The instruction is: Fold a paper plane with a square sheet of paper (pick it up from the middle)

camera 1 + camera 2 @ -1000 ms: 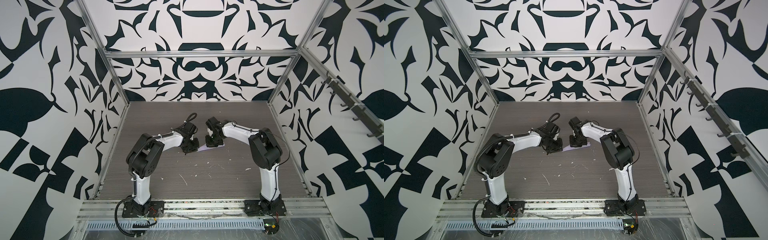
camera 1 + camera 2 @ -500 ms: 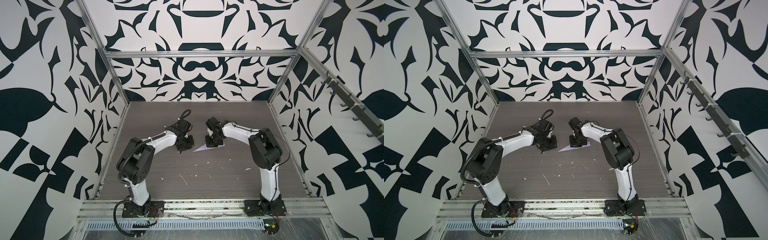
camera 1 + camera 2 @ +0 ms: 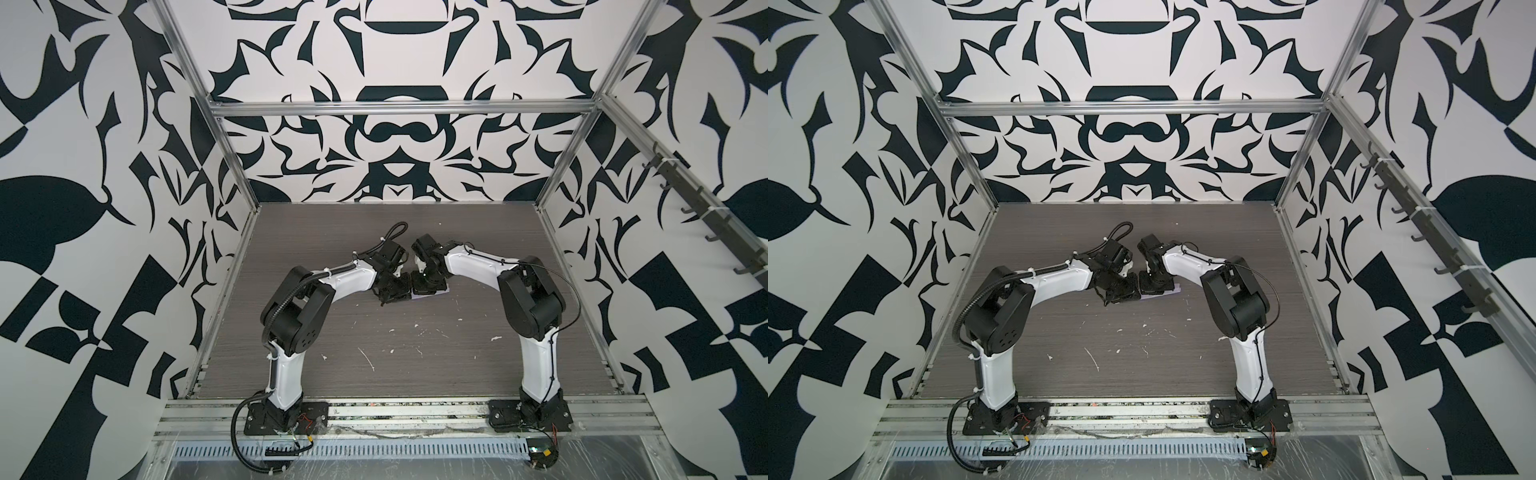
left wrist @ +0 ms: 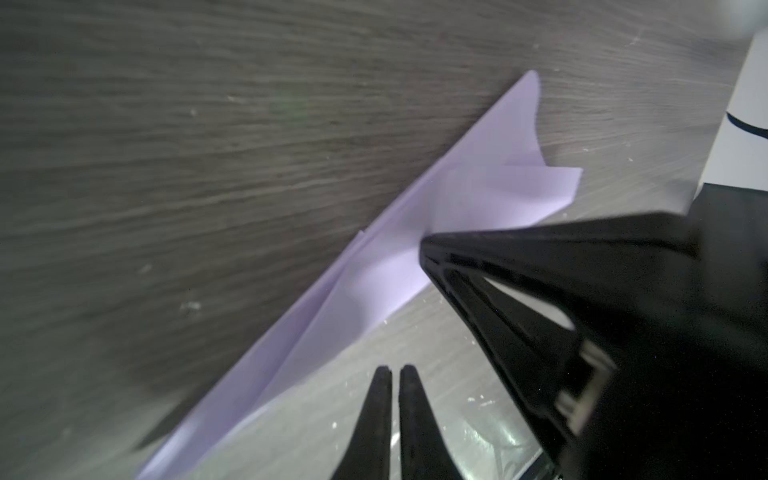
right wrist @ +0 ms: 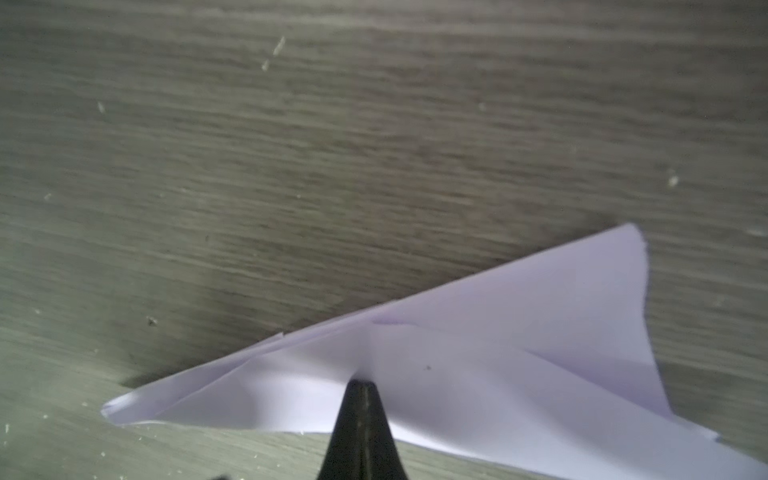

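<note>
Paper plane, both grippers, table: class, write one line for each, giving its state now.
Table: flecked with white scraps.
Paper plane: folded, lying on the table.
Right gripper: shut, tips touching the plane.
Left gripper: nearly shut, empty, beside the plane.

The paper plane (image 4: 374, 278) lies on the table (image 4: 208, 145), right tool (image 4: 426, 246) tip on it, left tool (image 4: 395, 374) beside.

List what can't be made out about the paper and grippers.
Right wrist view: the right gripper covers its own contact with the paper plane; pinching or pressing, unclear.
Left wrist view: the plane's pointed end runs off the picture's edge.
Top views: only a sliver shows beneath that gripper; folds too small.
</note>
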Robot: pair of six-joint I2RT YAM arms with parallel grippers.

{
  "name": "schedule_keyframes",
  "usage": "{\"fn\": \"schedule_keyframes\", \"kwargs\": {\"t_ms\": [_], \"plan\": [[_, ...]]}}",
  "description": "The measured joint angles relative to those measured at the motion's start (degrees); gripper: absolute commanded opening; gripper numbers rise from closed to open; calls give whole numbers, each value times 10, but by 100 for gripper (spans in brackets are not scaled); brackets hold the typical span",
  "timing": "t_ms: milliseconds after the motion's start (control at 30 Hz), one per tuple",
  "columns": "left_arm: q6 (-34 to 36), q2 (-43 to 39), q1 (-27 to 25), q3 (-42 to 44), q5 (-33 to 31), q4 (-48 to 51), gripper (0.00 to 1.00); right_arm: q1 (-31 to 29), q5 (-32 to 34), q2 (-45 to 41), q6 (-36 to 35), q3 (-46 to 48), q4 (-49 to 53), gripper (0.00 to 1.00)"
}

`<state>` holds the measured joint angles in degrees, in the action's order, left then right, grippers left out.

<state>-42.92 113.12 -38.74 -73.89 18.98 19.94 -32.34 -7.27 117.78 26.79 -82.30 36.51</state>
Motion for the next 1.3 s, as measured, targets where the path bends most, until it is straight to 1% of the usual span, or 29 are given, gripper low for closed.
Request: {"fn": "schedule_keyframes", "kwargs": {"t_ms": [133, 333, 533, 767, 1000, 1300], "plan": [[-8, 14, 5, 0, 4, -5, 9, 0, 0, -2, 0, 4, -4, 0], [-17, 15, 21, 3, -2, -9, 9, 0, 0, -3, 0, 6, -7, 0], [-15, 15, 25, 6, -8, -8, 8, 0, 0, -3, 0, 6, -7, 0], [4, 14, 25, 11, -9, -4, 8, 0, 0, -3, 0, 6, -6, 0], [36, -1, 33, 19, -16, 30, 9, 0, 0, -3, 0, 6, -7, 0], [45, -9, 48, 24, -29, 54, 9, 0, 0, -3, 0, 6, -7, 0]]}}
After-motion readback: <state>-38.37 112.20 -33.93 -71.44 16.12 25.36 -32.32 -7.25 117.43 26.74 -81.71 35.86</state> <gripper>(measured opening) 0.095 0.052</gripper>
